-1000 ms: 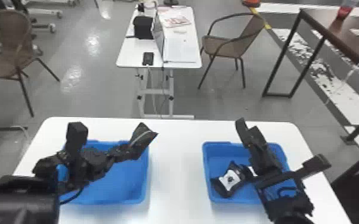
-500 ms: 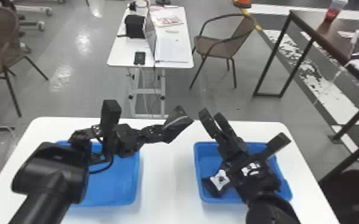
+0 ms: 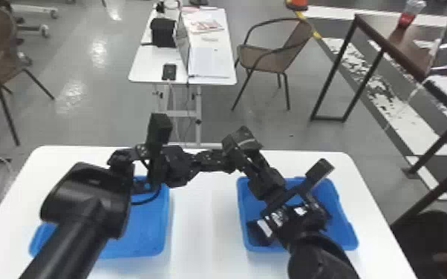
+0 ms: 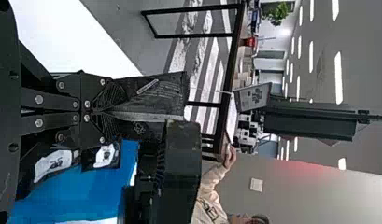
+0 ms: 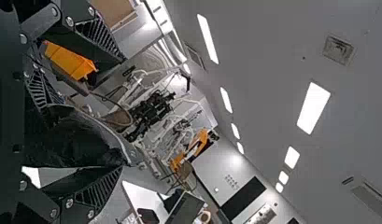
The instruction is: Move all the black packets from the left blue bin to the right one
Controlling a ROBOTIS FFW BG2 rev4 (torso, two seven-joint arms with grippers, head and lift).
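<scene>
Left claw (image 3: 230,157) is narrow, its ribbed black fingers (image 4: 107,93) pinched on a flat black packet (image 4: 156,95) of dark film with a pale, straight edge. The packet juts out past the fingertips over the counter (image 3: 193,230), a smooth white top with rounded corners. Right claw (image 3: 250,156) meets it there: in the right wrist view its ribbed fingers (image 5: 93,189) stand wide apart, the creased, glossy packet lying between them. Whether they touch it, I cannot tell.

Under the right arm sits the right blue bin (image 3: 349,237), shallow plastic with a rounded rim. At least two black packets with white labels (image 4: 102,156) lie in it, partly hidden by the arms. The left blue bin (image 3: 137,241), of the same smooth plastic, sits under the left arm, well apart from the other across the white top.

Beyond the counter is grey, glossy floor (image 3: 115,122). On it stand a brown chair with a curved frame (image 3: 271,59) and a dark-topped table on square metal legs (image 3: 388,33). Past the gap, a narrow white table (image 3: 144,70) bears a small black phone (image 3: 169,71), an open laptop (image 3: 182,44) and a boxy black case (image 3: 163,32).
</scene>
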